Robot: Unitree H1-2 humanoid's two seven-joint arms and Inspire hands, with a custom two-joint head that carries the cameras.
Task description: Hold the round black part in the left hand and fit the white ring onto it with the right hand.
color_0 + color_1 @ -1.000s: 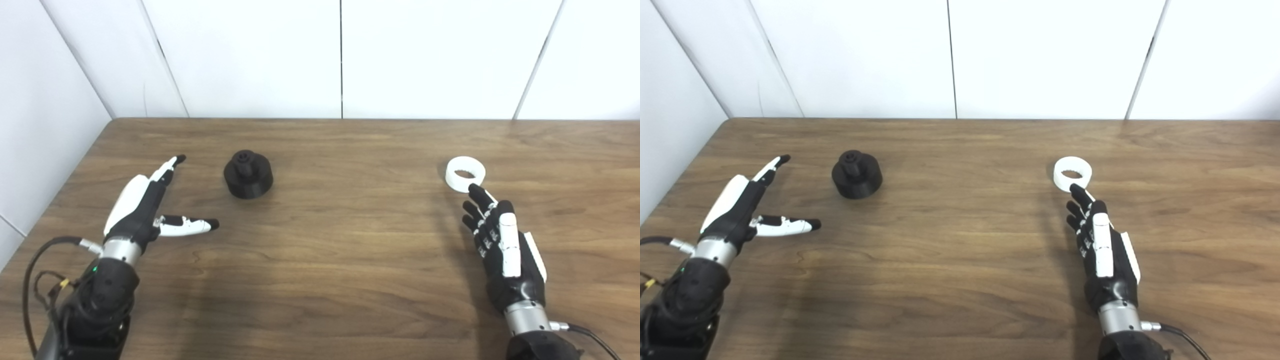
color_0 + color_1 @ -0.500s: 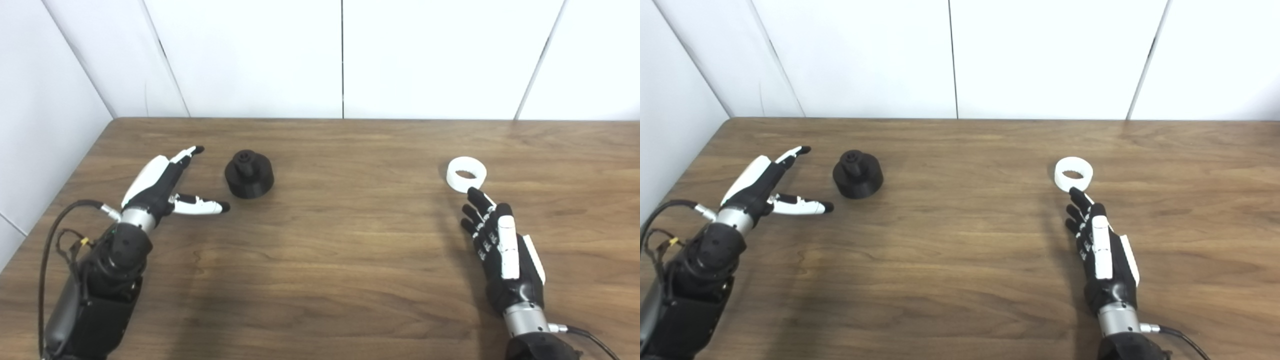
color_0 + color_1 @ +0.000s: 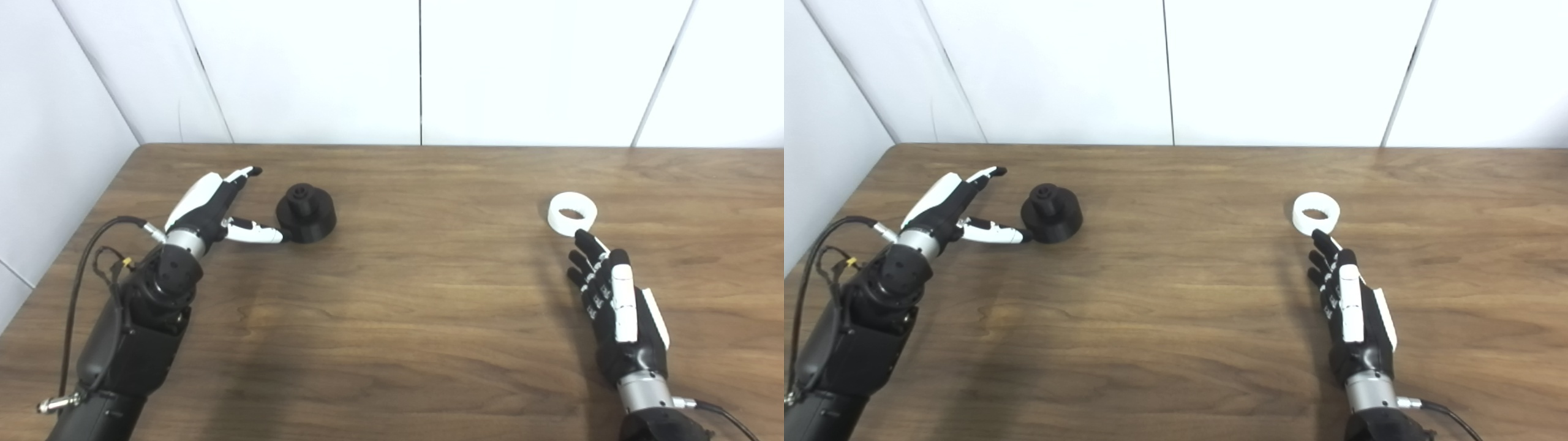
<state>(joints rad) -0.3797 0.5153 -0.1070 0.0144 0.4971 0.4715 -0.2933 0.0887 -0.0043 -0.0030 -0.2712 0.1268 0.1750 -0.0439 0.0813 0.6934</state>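
Brown wood-grain table (image 3: 392, 318) lies under both our arms. Nearest to us, our right hand (image 3: 618, 309) hovers above the right side of the table, fingers stretched forward and slightly spread, grasping nothing; its foremost fingertip (image 3: 580, 236) reaches the near edge of the flat white plastic ring (image 3: 572, 213), though we cannot tell whether it touches. Farther in on the left, our left hand (image 3: 211, 205) is spread wide with nothing in it, the fingers pointing ahead and the thumb (image 3: 257, 232) angled right, its tip at the near left rim of the round black part with a raised central hub (image 3: 305, 213). That part sits flat on the wood. Beyond the table's far edge stand white wall panels (image 3: 306, 67).
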